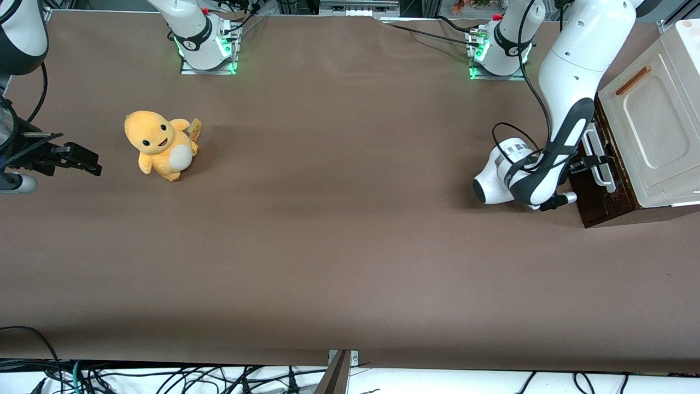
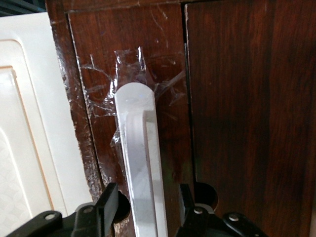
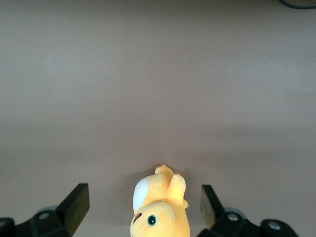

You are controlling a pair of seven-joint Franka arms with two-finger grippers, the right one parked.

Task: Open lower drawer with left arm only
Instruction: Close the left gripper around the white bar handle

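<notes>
The lower drawer shows its dark brown front at the base of a cabinet toward the working arm's end of the table. Its white loop handle is taped to the front. The left arm reaches down in front of the drawer. Its gripper is open and straddles the handle. One black finger stands on each side of the bar, with a small gap between each finger and the bar. No pale inside of the drawer shows.
A cream panel with a thin orange-brown handle lies above the drawer. A yellow plush toy sits on the brown table toward the parked arm's end.
</notes>
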